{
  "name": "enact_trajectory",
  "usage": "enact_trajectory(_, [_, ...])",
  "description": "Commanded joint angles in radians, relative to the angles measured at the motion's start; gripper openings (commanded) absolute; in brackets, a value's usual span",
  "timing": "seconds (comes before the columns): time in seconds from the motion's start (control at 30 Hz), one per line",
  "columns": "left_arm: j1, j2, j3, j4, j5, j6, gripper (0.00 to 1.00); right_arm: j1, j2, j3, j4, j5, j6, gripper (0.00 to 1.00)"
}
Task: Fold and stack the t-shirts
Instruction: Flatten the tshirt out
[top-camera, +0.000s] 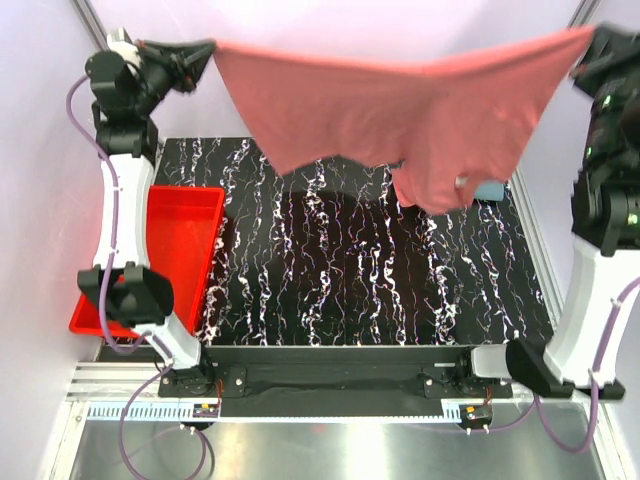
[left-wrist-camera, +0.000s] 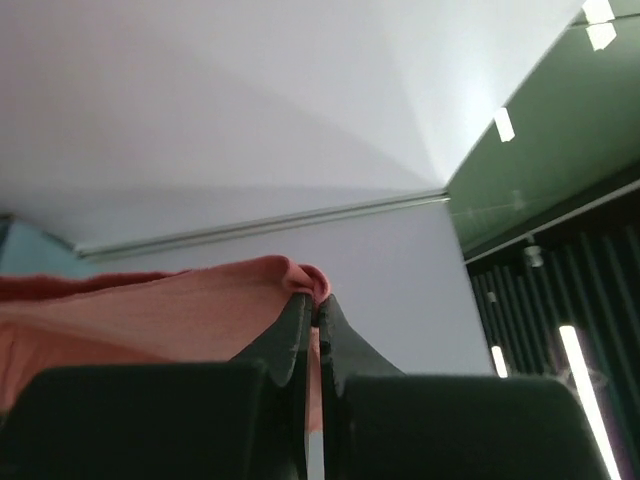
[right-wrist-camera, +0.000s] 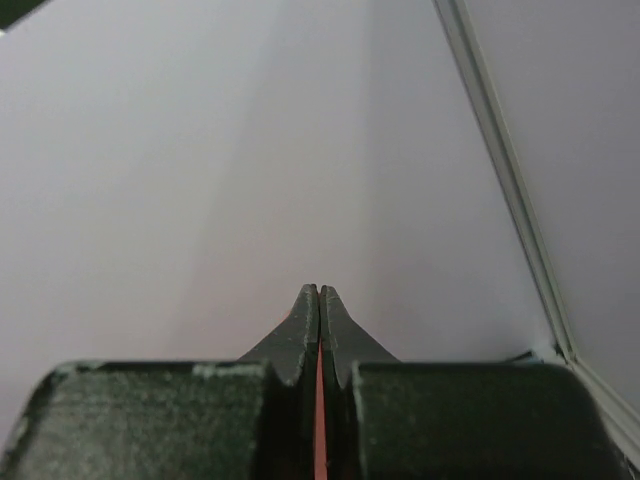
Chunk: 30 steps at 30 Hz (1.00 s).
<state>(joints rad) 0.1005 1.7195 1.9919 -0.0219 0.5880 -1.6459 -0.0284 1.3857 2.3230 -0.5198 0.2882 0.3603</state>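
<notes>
The salmon-pink t-shirt (top-camera: 400, 100) is held stretched in the air above the far half of the worktop (top-camera: 330, 290). One corner is pinched in the closed left gripper (top-camera: 207, 50), the other in the closed right gripper (top-camera: 592, 40). Its white neck label (top-camera: 461, 182) is seen on the hanging lower part. A small bit of the grey-blue t-shirt (top-camera: 489, 190) is seen near the worktop's far right corner. A red tray (top-camera: 185, 240) is set at the left edge.

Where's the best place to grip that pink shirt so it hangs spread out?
Probably the two ends of its top edge, one from each side. The left gripper and right gripper are shut there, and the pink shirt hangs stretched wide between them.
</notes>
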Motion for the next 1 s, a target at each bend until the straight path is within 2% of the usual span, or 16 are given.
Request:
enact_trajectory(0.0, [0.016,-0.127,-0.102,-0.211,0.102,0.265,0.0,-0.005,-0.121,-0.128,-0.144,-0.059,0.072,0.0])
enact_trajectory(0.07, [0.001,-0.205,-0.163,-0.352,0.058,0.431,0.0,-0.005,-0.209,-0.253,-0.215,-0.148,0.124,0.0])
enact_trajectory(0.1, [-0.033,-0.254,-0.201,-0.474,-0.001,0.519,0.0,-0.004,-0.271,-0.349,-0.283,-0.2,0.159,0.0])
enact_trajectory(0.13, [-0.062,-0.255,-0.22,-0.527,-0.032,0.52,0.0,-0.004,-0.299,-0.396,-0.322,-0.201,0.175,0.0])
enact_trajectory(0.23, [-0.189,-0.342,-0.315,-0.654,-0.15,0.642,0.0,-0.005,-0.37,-0.543,-0.485,-0.358,0.183,0.0])
enact_trajectory(0.3, [-0.249,-0.431,-0.482,-0.712,-0.198,0.702,0.0,-0.005,-0.444,-0.623,-0.555,-0.464,0.193,0.0])
enact_trajectory(0.4, [-0.283,-0.576,-0.734,-0.771,-0.28,0.782,0.0,-0.005,-0.548,-0.798,-0.684,-0.598,0.226,0.0])
enact_trajectory(0.53, [-0.298,-0.776,-0.971,-0.901,-0.408,0.86,0.0,-0.005,-0.699,-1.031,-0.877,-0.736,0.29,0.0])
enact_trajectory(0.67, [-0.298,-0.914,-1.081,-1.058,-0.502,0.937,0.0,-0.005,-0.772,-1.123,-1.032,-0.742,0.305,0.0])
enact_trajectory(0.77, [-0.297,-0.936,-1.136,-1.089,-0.502,0.953,0.0,-0.005,-0.809,-1.171,-1.089,-0.707,0.325,0.0])
enact_trajectory(0.87, [-0.292,-0.933,-1.121,-1.043,-0.513,0.954,0.0,-0.005,-0.794,-1.182,-1.047,-0.661,0.353,0.0])
enact_trajectory(0.9, [-0.291,-0.922,-1.101,-1.027,-0.519,0.956,0.0,-0.005,-0.778,-1.173,-0.984,-0.649,0.361,0.0])
enact_trajectory(0.97, [-0.291,-0.862,-1.015,-0.979,-0.539,0.963,0.0,-0.005,-0.693,-1.139,-0.907,-0.577,0.361,0.0])
